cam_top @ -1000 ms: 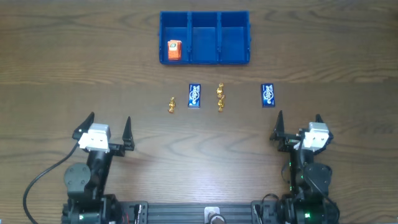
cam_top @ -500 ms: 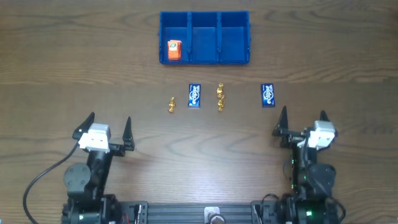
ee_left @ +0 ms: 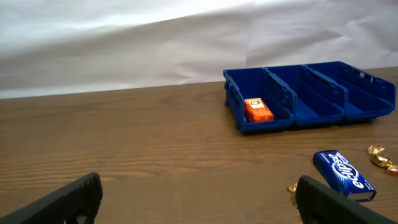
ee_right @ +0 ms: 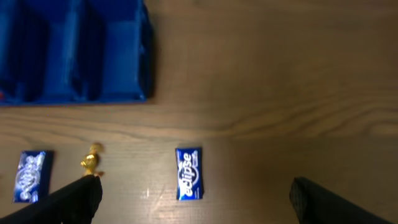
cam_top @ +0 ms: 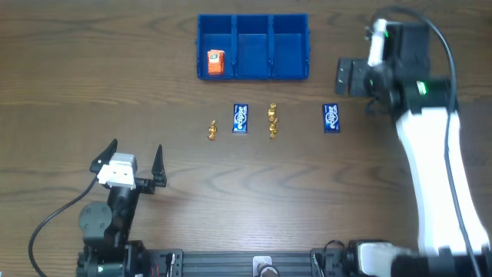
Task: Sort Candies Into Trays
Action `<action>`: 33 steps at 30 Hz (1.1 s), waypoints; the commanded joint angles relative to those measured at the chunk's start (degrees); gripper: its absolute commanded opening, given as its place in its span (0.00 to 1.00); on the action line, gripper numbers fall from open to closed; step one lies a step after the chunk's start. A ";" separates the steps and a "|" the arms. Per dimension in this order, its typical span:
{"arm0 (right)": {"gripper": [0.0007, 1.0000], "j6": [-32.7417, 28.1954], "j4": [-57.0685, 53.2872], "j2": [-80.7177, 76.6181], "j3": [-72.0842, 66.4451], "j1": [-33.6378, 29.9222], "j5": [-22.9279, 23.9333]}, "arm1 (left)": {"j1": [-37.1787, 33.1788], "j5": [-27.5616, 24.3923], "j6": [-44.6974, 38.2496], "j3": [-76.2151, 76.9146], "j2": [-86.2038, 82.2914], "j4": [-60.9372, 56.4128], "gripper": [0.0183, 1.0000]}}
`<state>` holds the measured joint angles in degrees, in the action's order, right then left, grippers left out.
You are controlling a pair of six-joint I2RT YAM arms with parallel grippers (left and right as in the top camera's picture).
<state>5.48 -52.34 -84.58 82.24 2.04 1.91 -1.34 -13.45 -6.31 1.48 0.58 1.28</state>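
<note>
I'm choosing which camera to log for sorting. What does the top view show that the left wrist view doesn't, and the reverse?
Top view, not left wrist: the right arm and the blue packet near it. Left wrist, not top: the white backdrop behind the table. Both: the blue tray with the orange candy in an end compartment, the other blue packet, gold candies and the open left pincer.

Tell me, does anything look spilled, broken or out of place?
Nothing stands out. One orange candy sits in the left compartment of the blue tray; two blue packs and gold candies lie intact on the table.
</note>
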 commanded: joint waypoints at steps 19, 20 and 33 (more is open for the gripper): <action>0.95 2.64 -6.32 -35.15 3.28 3.15 -0.76 | -0.13 -1.18 -1.03 -1.20 -0.37 1.77 1.00; 0.94 2.64 -6.36 -35.17 3.26 3.15 -0.79 | -0.13 -1.18 -1.03 -1.20 -0.37 1.77 1.00; 0.66 2.64 -1.75 -35.19 -1.20 3.10 -0.74 | -0.13 -1.18 -1.01 -1.20 -0.37 1.77 1.00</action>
<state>7.75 -54.54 -119.52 82.37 4.99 0.19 -1.34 -13.43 -6.33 1.48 0.58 1.30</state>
